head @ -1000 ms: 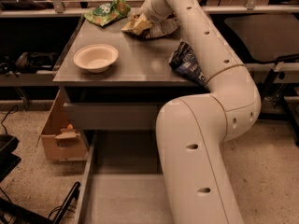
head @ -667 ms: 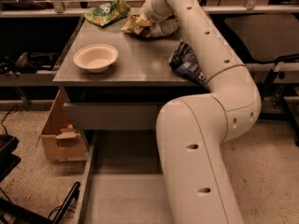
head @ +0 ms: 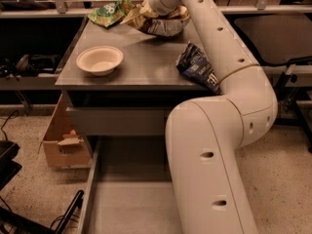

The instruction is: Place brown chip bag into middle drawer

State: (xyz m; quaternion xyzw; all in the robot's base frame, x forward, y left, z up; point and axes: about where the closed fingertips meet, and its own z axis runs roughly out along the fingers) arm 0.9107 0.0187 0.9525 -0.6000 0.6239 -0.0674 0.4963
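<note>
The brown chip bag [head: 163,26] is held crumpled in my gripper, just above the back of the grey table top [head: 141,62], its pale tan flap pointing left. My gripper [head: 157,6] is at the end of the long white arm, right above and against the bag's top. The wrist hides how it meets the bag. The middle drawer [head: 126,204] is pulled out at the bottom of the view, its flat grey floor bare, with my arm's lower link over its right side.
A green bag [head: 109,11] lies left of the brown one. A white bowl [head: 100,60] sits at the front left and a dark blue bag [head: 197,67] at the right edge. A cardboard box [head: 61,143] stands left of the drawer.
The wrist stays at the brown bag. The bag's tan flap sticks out slightly further left. The arm and the bag have moved up; nothing else has moved.
</note>
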